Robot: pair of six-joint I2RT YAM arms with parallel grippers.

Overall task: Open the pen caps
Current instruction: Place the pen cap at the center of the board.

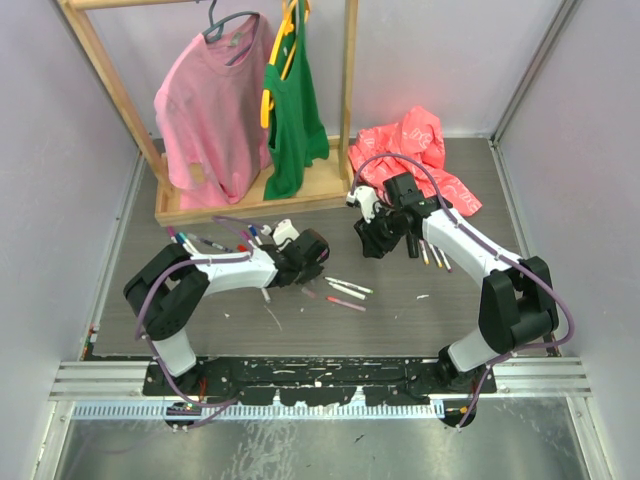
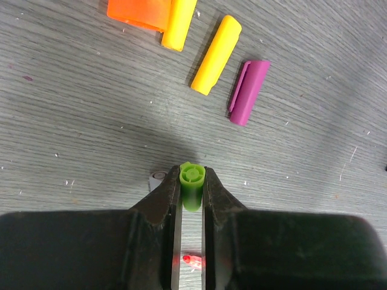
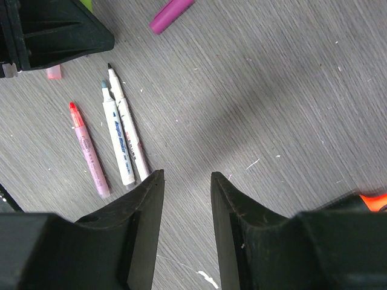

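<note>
Between my left claw point(image 2: 192, 174) tips: green cap point(image 2: 192, 188), pinched tight, looks pulled free; right claw point(image 3: 187, 181) part-open, empty. Next, I judge: release beside yellow cap point(image 2: 216, 54).

Left pincer point(image 2: 192, 181): gap plugged by green cap point(image 2: 192, 188), no room there. Bare table point(image 2: 91, 133) just ahead, then a row blocks: orange cap point(image 2: 136, 12), yellow cap point(image 2: 179, 24), second yellow cap point(image 2: 216, 54), purple cap point(image 2: 249, 90). Right pincer point(image 3: 186, 181): gap free, tabletop ahead and ahead-right open. Ahead-left lie red-tipped pen point(image 3: 89, 154), blue-tipped pen point(image 3: 116, 139), black-tipped pen point(image 3: 130, 133); beyond them the left pincer's body.
</note>
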